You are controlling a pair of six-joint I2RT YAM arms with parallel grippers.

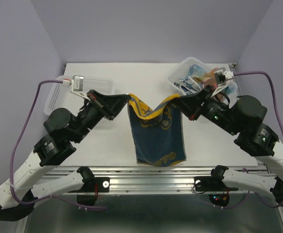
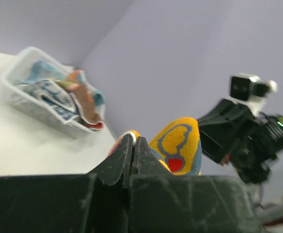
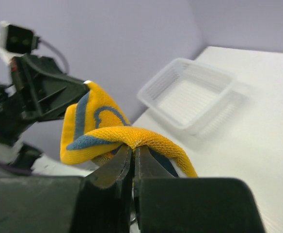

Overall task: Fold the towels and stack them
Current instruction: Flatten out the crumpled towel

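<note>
Both arms raised, angled inward toward frame centre. Left gripper (image 1: 126,99) jaws clamped on towel (image 1: 158,138) upper-left corner. Right gripper (image 1: 174,101) clamped on upper-right corner. Towel hangs sagging between them, mid-frame. Other towels (image 1: 194,80) in basket (image 1: 176,75), upper right.

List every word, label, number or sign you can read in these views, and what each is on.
Blue and yellow towel, yellow lettering near its lower hem: too small and creased to read.
Same towel, ringed emblem near the top: no legible characters.
Elsewhere: no text visible.
</note>
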